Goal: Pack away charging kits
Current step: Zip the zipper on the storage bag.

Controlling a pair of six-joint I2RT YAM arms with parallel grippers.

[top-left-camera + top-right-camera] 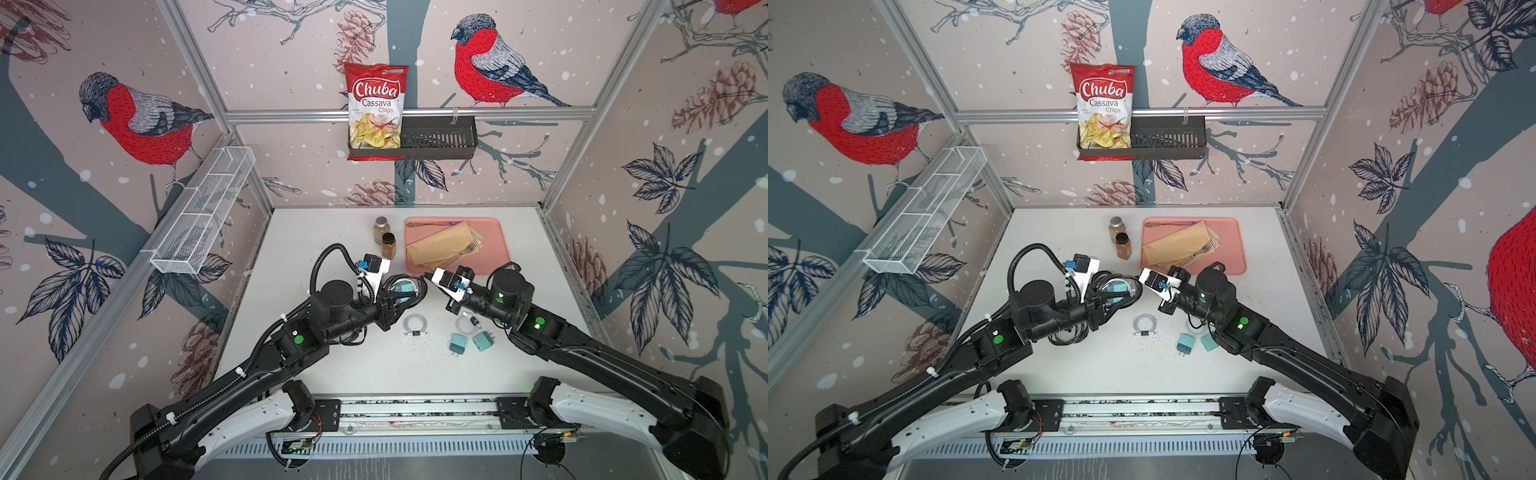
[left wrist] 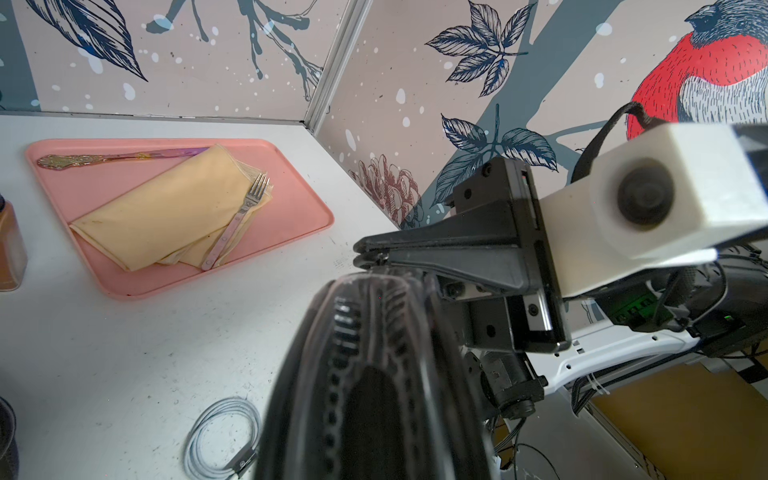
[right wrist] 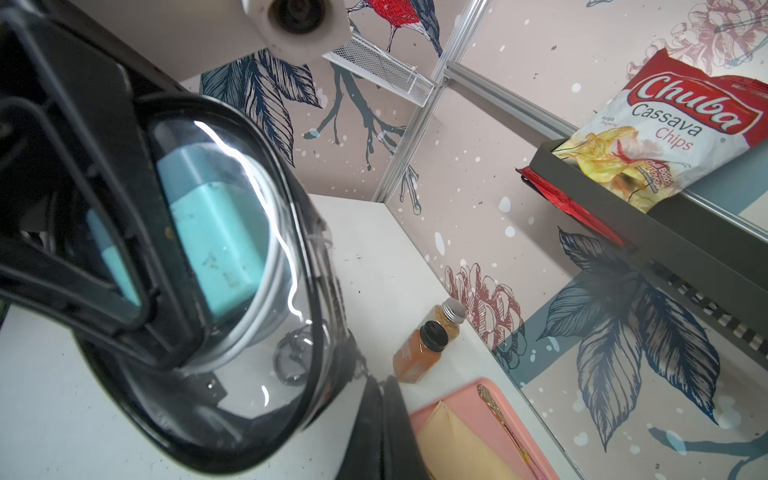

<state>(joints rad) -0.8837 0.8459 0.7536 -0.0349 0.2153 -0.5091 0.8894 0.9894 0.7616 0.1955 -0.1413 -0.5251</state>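
Observation:
A clear oval black-rimmed case [image 1: 405,287] [image 1: 1116,286] hangs a little above the middle of the table, with my left gripper [image 1: 400,294] shut on it. The right wrist view shows a teal charger [image 3: 216,241] and a white cable [image 3: 275,266] inside the case [image 3: 249,395]. My right gripper [image 1: 426,277] [image 3: 380,388] is shut at the case's rim, pinching its small zipper pull. The left wrist view shows the rim's zipper teeth [image 2: 336,374]. On the table lie a coiled white cable [image 1: 414,324] [image 2: 220,436], a second cable [image 1: 466,323] and two teal chargers [image 1: 457,344] [image 1: 482,341].
Two brown spice jars [image 1: 380,227] [image 1: 388,245] stand behind the case. A pink tray [image 1: 498,232] at the back right holds a folded napkin, a fork and a knife. A black wall basket [image 1: 440,141] holds a chips bag [image 1: 376,108]. A white wire basket [image 1: 208,208] hangs on the left wall.

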